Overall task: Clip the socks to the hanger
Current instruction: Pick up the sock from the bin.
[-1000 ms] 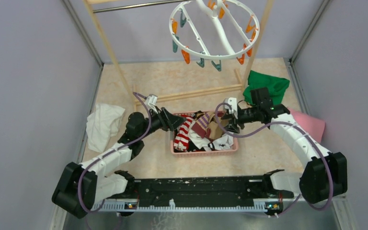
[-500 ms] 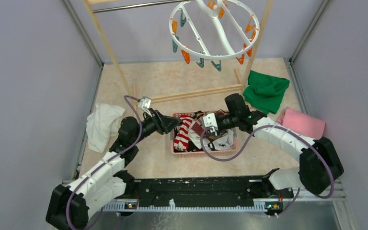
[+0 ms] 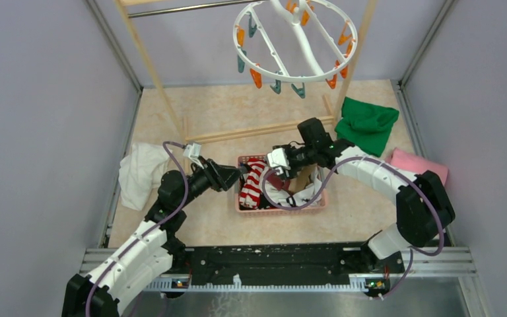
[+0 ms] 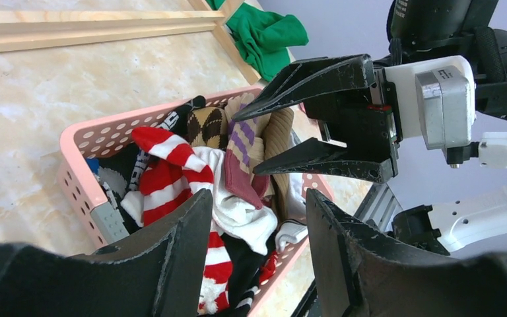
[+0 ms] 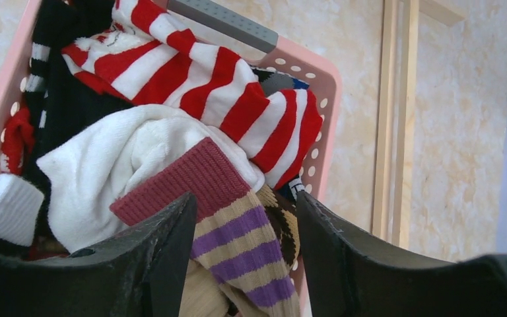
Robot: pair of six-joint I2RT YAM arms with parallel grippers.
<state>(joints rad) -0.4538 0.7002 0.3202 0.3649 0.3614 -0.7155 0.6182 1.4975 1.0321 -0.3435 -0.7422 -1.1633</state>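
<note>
The socks lie heaped in a pink basket [image 3: 284,207]. On top are a red-and-white striped sock [image 5: 204,79], a white one [image 5: 105,165], a brown argyle one [image 4: 206,125], and a tan sock with purple stripes and a maroon cuff [image 5: 237,231]. My right gripper [image 5: 244,201] hangs open just over that tan sock, one finger on each side, not pressing it. At the basket's left rim my left gripper [image 4: 257,198] is open and empty, facing the right gripper [image 4: 245,144]. The hanger [image 3: 295,39], a white ring with orange and teal pegs, hangs high at the back.
A wooden rack frame [image 3: 264,131] stands behind the basket. On the floor lie a white cloth [image 3: 142,172] at the left, a green cloth [image 3: 366,122] at the back right and a pink cloth [image 3: 422,168] at the right. Grey walls close in both sides.
My right gripper has swung left from the basket's right end to above its middle. The left arm has drawn back to the left, its gripper now at the rim.
</note>
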